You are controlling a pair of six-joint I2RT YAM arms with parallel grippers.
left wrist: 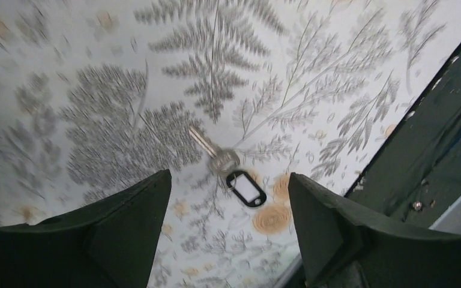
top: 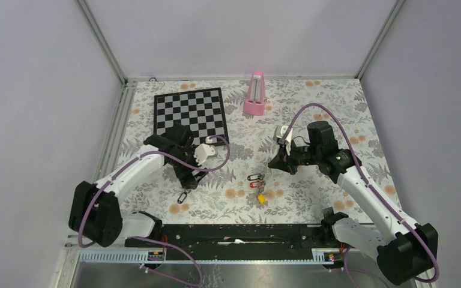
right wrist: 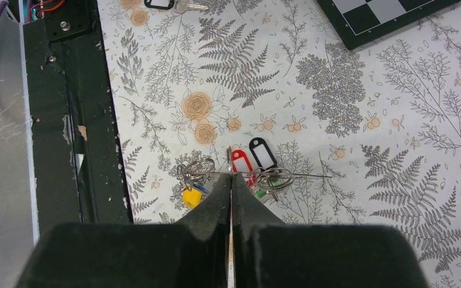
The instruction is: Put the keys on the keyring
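A fern-and-flower patterned tabletop [top: 312, 120] fills the middle of the overhead view. Two white and black arms reach in from the bottom corners, the left arm [top: 129, 174] at lower left and the right arm [top: 366, 186] at lower right. A black and white chessboard [top: 190, 113] lies at upper centre-left, with a pink metronome [top: 255, 95] standing to its right near the top edge.

The left tool [left wrist: 229, 177] is spread wide and holds nothing. It hangs over a lone key with a black tag [left wrist: 225, 162] that lies flat on the tabletop at lower centre of its own view.

The right tool [right wrist: 231, 178] is fully closed, its tips pinching the keyring [right wrist: 300, 175], seen as a thin wire line across the frame's centre. Around those tips cluster keys with red [right wrist: 240, 161], black [right wrist: 263, 153] and yellow [right wrist: 190, 197] tags.
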